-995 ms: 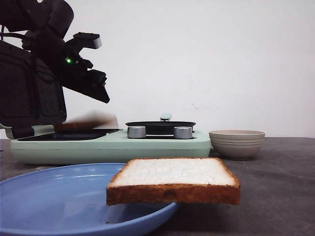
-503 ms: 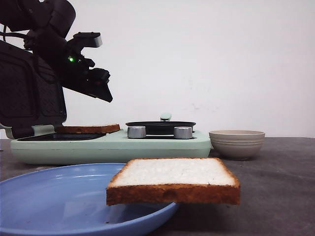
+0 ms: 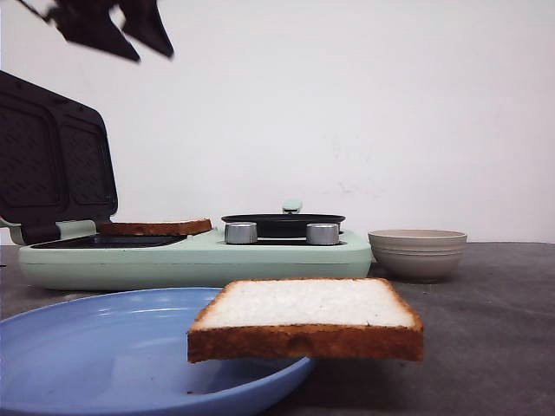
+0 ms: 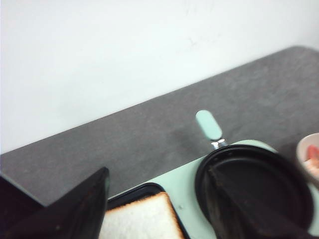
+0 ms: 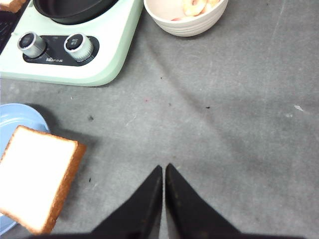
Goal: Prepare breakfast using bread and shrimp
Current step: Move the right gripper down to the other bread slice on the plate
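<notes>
One slice of bread (image 3: 154, 227) lies flat on the dark plate of the mint-green sandwich maker (image 3: 199, 257); the left wrist view shows this bread (image 4: 139, 221) below and between my spread fingers. My left gripper (image 3: 153, 57) (image 4: 157, 170) is high above it, open and empty. A second slice of bread (image 3: 305, 316) (image 5: 35, 174) rests on the rim of the blue plate (image 3: 95, 347) and overhangs the table. The shrimp (image 5: 195, 6) (image 4: 313, 155) are in the beige bowl (image 3: 417, 251). My right gripper (image 5: 163, 170) is shut with nothing in it, above bare grey table to the right of the second slice.
The sandwich maker's dark lid (image 3: 54, 165) stands open at the left. A black pan (image 3: 283, 223) with a mint handle (image 4: 209, 124) sits on the appliance's right half, behind two silver knobs (image 5: 79, 46). A white wall closes off the back.
My left gripper has risen from just over the sandwich maker to the top of the front view. The bread slice it let go now lies still on the hot plate.
</notes>
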You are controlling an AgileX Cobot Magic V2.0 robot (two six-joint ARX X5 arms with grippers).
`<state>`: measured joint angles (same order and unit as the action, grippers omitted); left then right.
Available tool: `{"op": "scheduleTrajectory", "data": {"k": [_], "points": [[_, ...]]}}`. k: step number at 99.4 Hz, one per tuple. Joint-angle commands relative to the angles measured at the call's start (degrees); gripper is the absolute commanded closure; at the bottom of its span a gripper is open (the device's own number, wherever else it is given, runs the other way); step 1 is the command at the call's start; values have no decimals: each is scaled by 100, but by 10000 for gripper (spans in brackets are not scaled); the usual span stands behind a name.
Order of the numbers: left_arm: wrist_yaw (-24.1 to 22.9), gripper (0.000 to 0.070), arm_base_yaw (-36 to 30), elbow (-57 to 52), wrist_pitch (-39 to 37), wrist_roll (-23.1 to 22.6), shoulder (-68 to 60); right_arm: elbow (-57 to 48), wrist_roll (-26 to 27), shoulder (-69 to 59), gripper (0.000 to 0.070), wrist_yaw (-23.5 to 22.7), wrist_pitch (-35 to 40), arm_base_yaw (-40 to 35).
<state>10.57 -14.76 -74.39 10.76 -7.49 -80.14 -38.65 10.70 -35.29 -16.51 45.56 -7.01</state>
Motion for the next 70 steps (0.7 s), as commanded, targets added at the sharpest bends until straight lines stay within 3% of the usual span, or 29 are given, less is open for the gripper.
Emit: {"op": "scheduleTrajectory", "data": {"k": [1,19,36,56,70], "points": [[57,387,-9,-120,170,219,264,-90,-57,-17,697,-42,-42,2],[63,388,20,-116,994,538,964,-90,-37,-22,696,-247,-26,2],[63,388,22,-57,1644,551,1421,-74,63,-24,696,-577,39,-2],[66,388,22,481,1668,734,2017,168,323,-24,696,-955,-85,-127],[68,388,22,1169,1537,807,2647,691,817,-22,694,-1410,-466,-227]]}}
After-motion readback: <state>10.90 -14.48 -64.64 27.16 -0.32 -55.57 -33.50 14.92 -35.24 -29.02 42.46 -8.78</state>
